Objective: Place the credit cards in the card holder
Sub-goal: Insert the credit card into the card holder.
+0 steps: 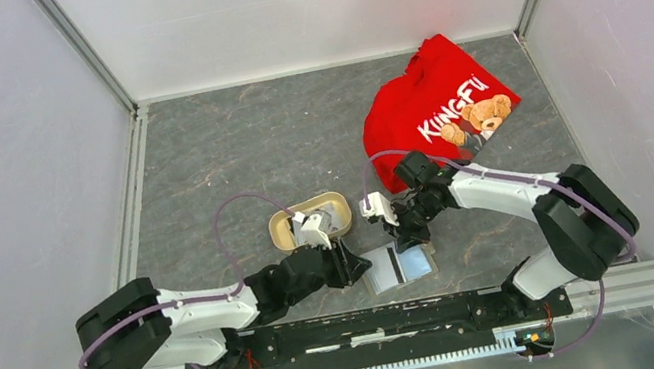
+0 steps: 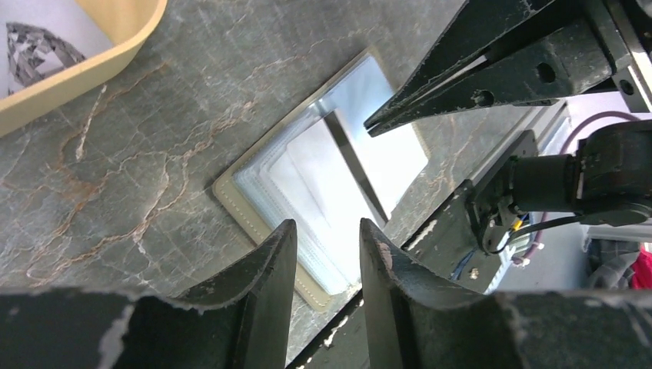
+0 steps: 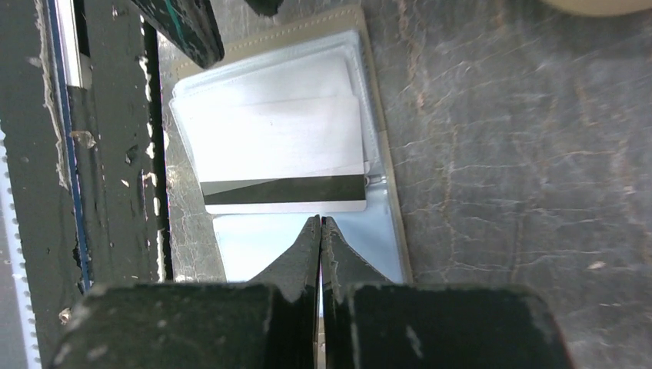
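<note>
The card holder [image 1: 400, 267] lies open on the table near the front edge, its pale shiny pockets up. In the right wrist view a white credit card [image 3: 277, 146] with a dark stripe lies on the holder [image 3: 377, 231], part of it under a pocket. My right gripper [image 3: 321, 221] is shut and empty, its tips just short of that card's striped edge; it also shows in the top view [image 1: 410, 237]. My left gripper [image 2: 327, 234] is open, its fingers above the holder's [image 2: 330, 173] left side. Another card [image 2: 31, 54] lies in the beige tray.
The beige oval tray [image 1: 283, 233] stands just behind the left gripper [image 1: 354, 267]. A red shirt [image 1: 437, 109] lies at the back right. The black base rail [image 1: 378, 323] runs right in front of the holder. White walls enclose the table.
</note>
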Controlling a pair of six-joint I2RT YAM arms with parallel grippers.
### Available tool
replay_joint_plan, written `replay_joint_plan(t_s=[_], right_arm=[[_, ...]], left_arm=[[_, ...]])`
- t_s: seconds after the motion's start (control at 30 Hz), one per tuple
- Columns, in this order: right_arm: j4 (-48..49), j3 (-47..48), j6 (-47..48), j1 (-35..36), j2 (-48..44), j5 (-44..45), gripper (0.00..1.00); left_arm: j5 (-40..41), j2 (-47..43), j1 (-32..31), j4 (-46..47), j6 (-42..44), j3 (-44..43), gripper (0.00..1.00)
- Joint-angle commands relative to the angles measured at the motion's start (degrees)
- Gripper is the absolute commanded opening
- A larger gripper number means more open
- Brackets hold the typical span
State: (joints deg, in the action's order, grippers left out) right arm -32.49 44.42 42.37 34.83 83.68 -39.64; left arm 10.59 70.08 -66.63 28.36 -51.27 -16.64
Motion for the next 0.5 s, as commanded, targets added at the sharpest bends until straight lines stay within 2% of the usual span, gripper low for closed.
replay_joint_plan(t_s=[0.0,0.17,0.47], right_arm=[[-2.09,0.49,2.04,0.15,2.66,-0.18,0.01],[-1.62,-0.04,1.31,0.39,4.14,0.9,0.0],[-0.28,2.78,-1.4,1.59,7.6,-2.23,0.0]], left_arm=[[-0.7,3.87,-0.13,0.11,-1.93,-1.15,0.43],[-2.65,9.08,-0.13,2.78,-3.4,-2.39,0.44],[-4.93,14.38,-0.08,5.32,-4.44,-3.5,0.43]])
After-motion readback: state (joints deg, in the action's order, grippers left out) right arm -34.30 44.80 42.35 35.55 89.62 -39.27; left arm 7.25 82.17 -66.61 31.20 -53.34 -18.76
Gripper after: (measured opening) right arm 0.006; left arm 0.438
